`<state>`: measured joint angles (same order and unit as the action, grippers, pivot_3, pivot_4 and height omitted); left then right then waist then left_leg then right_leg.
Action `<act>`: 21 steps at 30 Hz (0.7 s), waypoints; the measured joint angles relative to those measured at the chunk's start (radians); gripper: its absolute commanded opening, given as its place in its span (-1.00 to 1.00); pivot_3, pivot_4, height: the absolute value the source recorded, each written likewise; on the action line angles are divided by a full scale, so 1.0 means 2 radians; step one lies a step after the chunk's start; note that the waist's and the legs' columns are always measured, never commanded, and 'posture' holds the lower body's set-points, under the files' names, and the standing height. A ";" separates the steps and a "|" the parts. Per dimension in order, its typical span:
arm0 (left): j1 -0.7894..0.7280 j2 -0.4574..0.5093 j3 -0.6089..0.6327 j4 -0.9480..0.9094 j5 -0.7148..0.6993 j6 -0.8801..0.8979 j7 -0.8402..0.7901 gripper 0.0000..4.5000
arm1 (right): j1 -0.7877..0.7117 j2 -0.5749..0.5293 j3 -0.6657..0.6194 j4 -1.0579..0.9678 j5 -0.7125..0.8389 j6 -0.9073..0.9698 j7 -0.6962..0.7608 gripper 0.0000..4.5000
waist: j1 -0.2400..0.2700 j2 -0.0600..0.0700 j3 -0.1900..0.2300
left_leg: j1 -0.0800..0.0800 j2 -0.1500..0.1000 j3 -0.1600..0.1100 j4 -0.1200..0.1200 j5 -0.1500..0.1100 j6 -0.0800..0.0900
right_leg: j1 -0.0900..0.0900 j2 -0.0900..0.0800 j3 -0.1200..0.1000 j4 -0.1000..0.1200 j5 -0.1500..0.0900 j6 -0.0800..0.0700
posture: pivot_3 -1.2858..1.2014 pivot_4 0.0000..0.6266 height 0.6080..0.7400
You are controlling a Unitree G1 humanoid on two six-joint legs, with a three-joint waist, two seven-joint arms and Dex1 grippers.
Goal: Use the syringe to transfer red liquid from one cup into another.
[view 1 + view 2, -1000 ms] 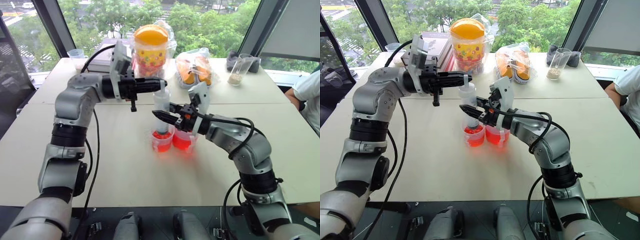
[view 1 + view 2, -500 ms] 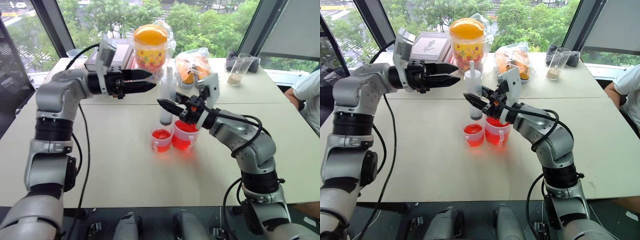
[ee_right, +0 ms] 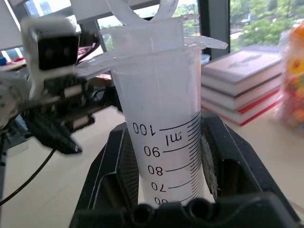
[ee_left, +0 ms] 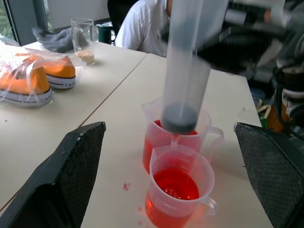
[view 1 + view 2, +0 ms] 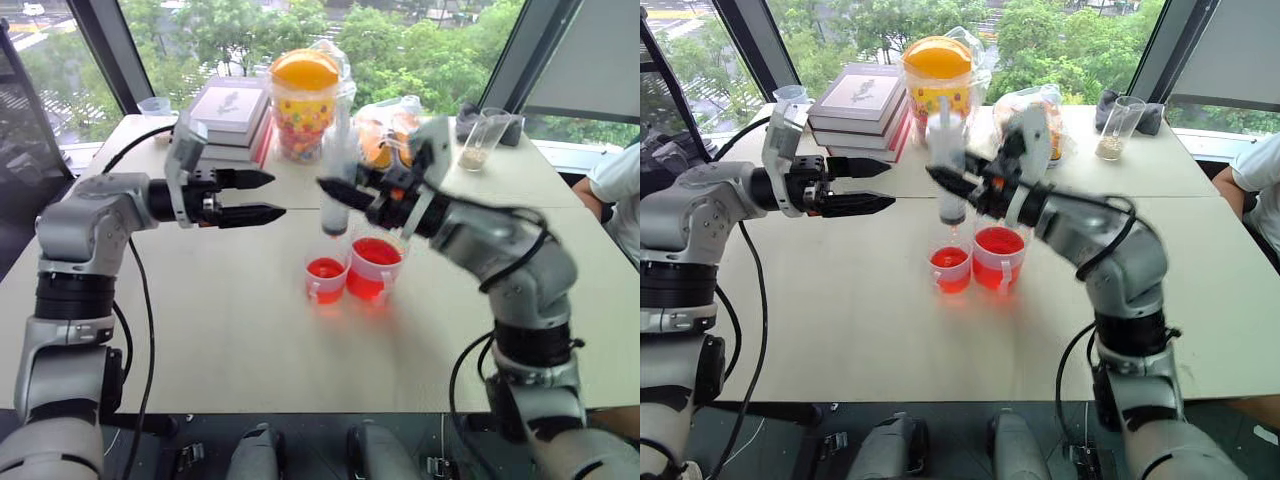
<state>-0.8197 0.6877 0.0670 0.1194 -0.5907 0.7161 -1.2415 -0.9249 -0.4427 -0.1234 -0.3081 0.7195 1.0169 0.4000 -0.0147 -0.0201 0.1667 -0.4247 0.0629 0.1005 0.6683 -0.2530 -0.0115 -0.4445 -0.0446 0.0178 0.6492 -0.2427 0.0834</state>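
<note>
My right gripper (image 5: 945,178) is shut on the syringe (image 5: 335,218) and holds it upright in the air. The syringe's tip hangs just above the smaller cup (image 5: 326,279), which holds red liquid (image 4: 175,183). In the left wrist view the black plunger seal (image 4: 179,118) sits low in the barrel. The taller handled cup (image 5: 373,268), also with red liquid, stands touching the smaller one on its right. To the left of the syringe, clear of it, my left gripper (image 5: 276,195) is open and level. The right wrist view shows the graduated barrel (image 3: 164,128) between the pads.
At the back of the table are a stack of books (image 5: 232,110), an orange-lidded jar (image 5: 303,95), bagged shoes (image 5: 392,135) and a glass with grains (image 5: 480,140). A person's sleeve (image 5: 615,178) shows at the right edge. A seam (image 5: 150,208) crosses the tabletop.
My left gripper let go of the plunger top, opened and drew back to the left. My right gripper lifted the syringe up out of the smaller cup.
</note>
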 measured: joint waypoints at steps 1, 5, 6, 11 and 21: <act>0.005 -0.003 0.000 -0.004 -0.002 0.000 0.002 0.98 | -0.027 -0.012 -0.017 0.017 0.005 0.025 -0.013 -0.38 | 0.000 0.000 0.000 | 0.000 0.000 0.000 0.000 0.000 0.000 | 0.000 0.000 0.000 0.000 0.000 0.000 | 0.03 -0.52 1.00; 0.027 -0.007 0.000 -0.022 -0.011 0.000 0.007 0.98 | -0.104 -0.080 -0.047 0.120 -0.003 0.134 -0.044 -0.38 | 0.001 0.000 0.000 | 0.000 0.000 0.000 -0.001 0.000 0.000 | 0.000 0.000 0.000 -0.001 -0.001 -0.001 | 0.03 -0.52 1.00; 0.032 -0.009 0.000 -0.025 -0.015 0.000 0.008 0.98 | -0.112 -0.097 -0.044 0.144 -0.007 0.155 -0.043 -0.38 | 0.001 0.000 0.000 | 0.000 0.000 0.000 -0.001 0.000 0.000 | 0.000 0.000 0.000 -0.001 -0.001 -0.001 | 0.03 -0.52 1.00; 0.053 -0.014 -0.003 -0.052 -0.016 -0.010 0.012 0.98 | -0.126 -0.183 0.055 0.251 -0.038 0.231 0.009 -0.38 | -0.002 0.000 0.000 | 0.000 0.000 0.001 -0.001 0.000 0.001 | -0.001 0.000 0.001 -0.002 0.000 -0.001 | 0.03 -0.52 1.00; 0.083 -0.020 -0.004 -0.088 -0.017 -0.009 0.032 0.98 | -0.101 -0.210 0.271 0.438 -0.154 0.157 0.171 -0.38 | -0.003 0.000 0.000 | 0.000 0.000 0.001 -0.001 0.000 0.001 | -0.001 0.000 0.001 -0.001 0.000 0.000 | 0.03 -0.52 1.00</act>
<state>-0.6547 0.6476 0.0596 -0.0574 -0.6252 0.6982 -1.1768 -1.1267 -0.8623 0.4180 0.5678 0.4110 1.3318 0.7418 -0.0204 -0.0201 0.1667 -0.4255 0.0625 0.1027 0.6664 -0.2537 -0.0104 -0.4469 -0.0444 0.0202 0.6465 -0.2428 0.0833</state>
